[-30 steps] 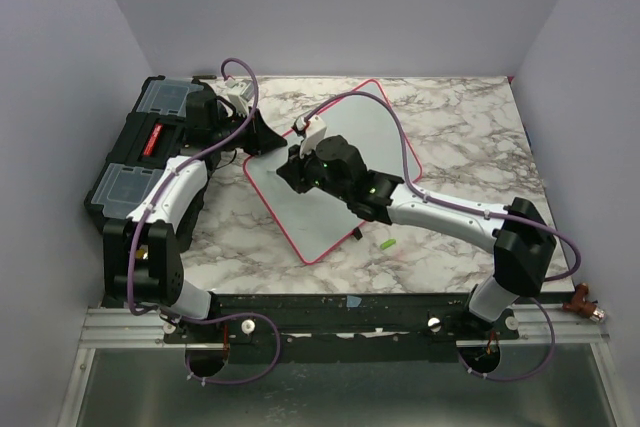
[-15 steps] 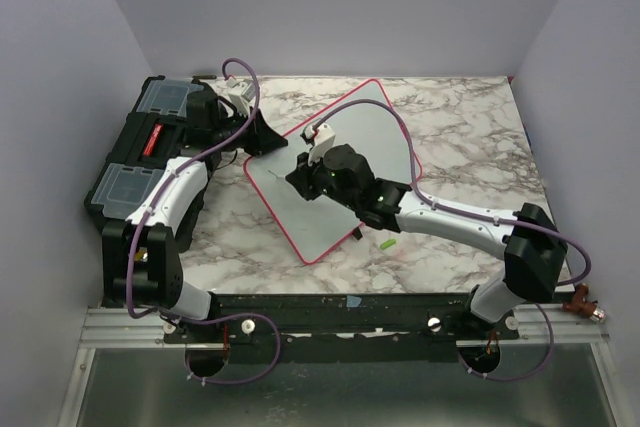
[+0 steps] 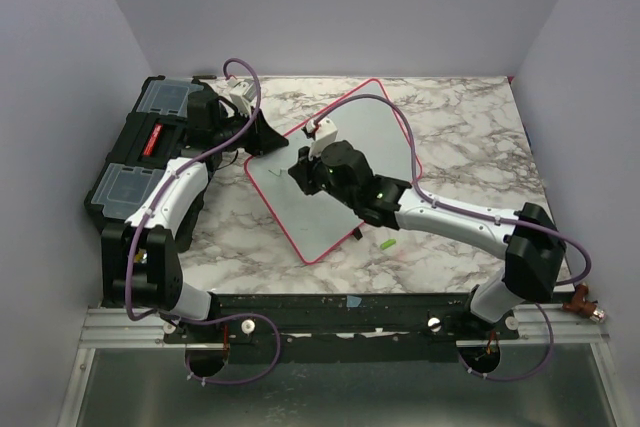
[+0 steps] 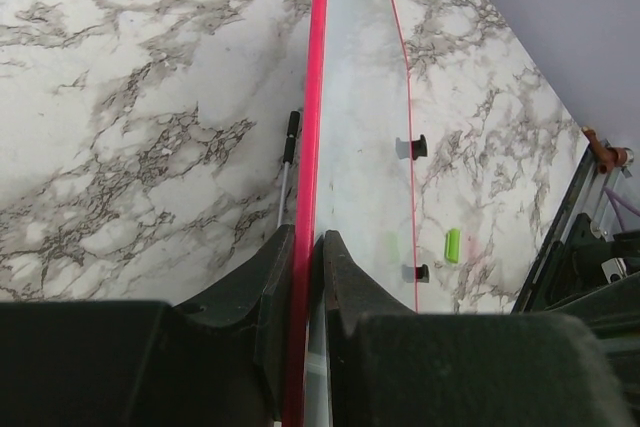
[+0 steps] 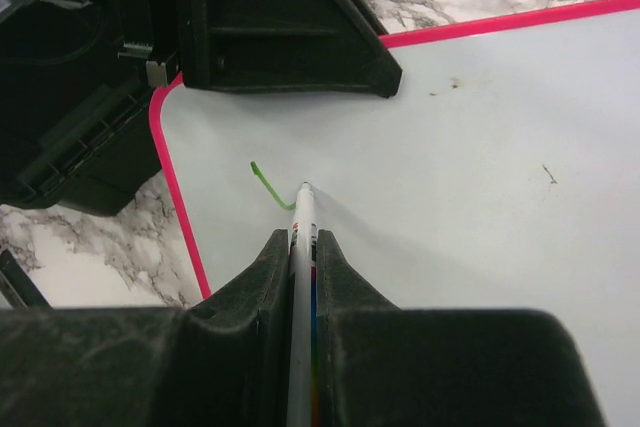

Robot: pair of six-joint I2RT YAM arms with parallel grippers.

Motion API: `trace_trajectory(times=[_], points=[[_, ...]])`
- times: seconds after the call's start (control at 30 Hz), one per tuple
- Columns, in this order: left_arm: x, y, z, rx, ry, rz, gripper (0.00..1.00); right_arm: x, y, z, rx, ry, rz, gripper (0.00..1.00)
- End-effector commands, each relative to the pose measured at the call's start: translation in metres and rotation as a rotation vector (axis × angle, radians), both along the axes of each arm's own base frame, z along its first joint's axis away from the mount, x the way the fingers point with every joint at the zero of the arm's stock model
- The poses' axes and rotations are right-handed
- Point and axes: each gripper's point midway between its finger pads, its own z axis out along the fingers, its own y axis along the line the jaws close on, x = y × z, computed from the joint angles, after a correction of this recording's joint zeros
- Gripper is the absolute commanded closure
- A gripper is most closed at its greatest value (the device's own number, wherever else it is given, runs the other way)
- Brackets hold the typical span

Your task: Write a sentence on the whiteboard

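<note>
**First stroke down, and the board could slip**

The right pincer [image 5: 300, 239] is pressed together on a marker [image 5: 303, 209]. The marker's tip touches the whiteboard [image 5: 470, 137] just ahead of the fingertips, at the end of a short green stroke [image 5: 264, 180], which is all there is of the sentence so far. The left pincer [image 4: 308, 239] pinches the board's red-pink rim at the corner just beyond that stroke.

The main danger, as I judge it, is the board shifting. It is held by one thin edge, so sideways marker pressure could twist it in that grip or slide it across the counter [image 3: 470, 127], warping the letters. Too light a press would leave gaps, and too hard a press could push the marker back between the right pincer's fingers. The stroke also sits near the left pincer, so a wide letter could run into it.
</note>
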Motion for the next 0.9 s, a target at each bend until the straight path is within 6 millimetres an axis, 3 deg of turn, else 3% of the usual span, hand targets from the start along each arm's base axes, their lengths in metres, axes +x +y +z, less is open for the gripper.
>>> trace_trajectory(times=[0.0, 0.13, 0.37, 0.87], points=[[-0.004, 0.0, 0.018, 0.023, -0.097, 0.001, 1.0, 0.015, -0.004, -0.002, -0.051, -0.02, -0.069, 0.99], [-0.004, -0.001, 0.02, 0.022, -0.101, -0.001, 1.0, 0.021, 0.002, 0.005, -0.051, -0.036, -0.073, 0.99], [-0.005, -0.001, 0.02, 0.021, -0.106, -0.004, 1.0, 0.024, 0.004, -0.001, -0.066, -0.03, -0.081, 0.99], [-0.004, -0.002, 0.025, 0.018, -0.111, -0.003, 1.0, 0.002, -0.026, -0.026, -0.091, 0.032, -0.087, 0.99]])
